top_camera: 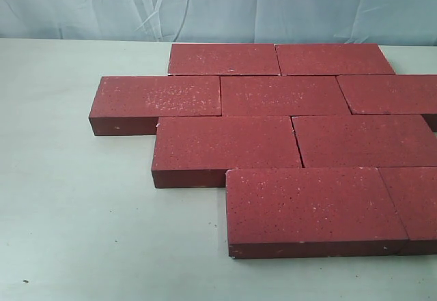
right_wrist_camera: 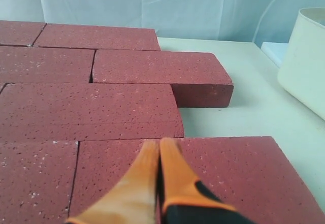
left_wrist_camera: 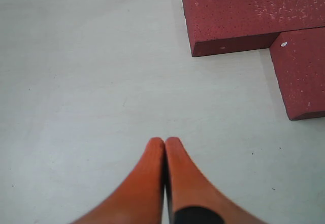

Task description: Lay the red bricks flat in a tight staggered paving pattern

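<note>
Right gripper (right_wrist_camera: 159, 144) over, perhaps touching, bricks (right_wrist_camera: 91, 109)

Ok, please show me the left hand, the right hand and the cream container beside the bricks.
left hand (left_wrist_camera: 164, 144): left wrist view, between its closed fingertips.
right hand (right_wrist_camera: 158, 144): right wrist view, between its closed fingertips.
cream container (right_wrist_camera: 304, 56): right wrist view, on its outer wall.

Red bricks (top_camera: 285, 95) — nine in the exterior view: two in the far row, three in the second, two in the third, two in the nearest. Hands — two: left hand (left_wrist_camera: 164, 141), right hand (right_wrist_camera: 159, 142). Cream container (right_wrist_camera: 304, 56): one.
</note>
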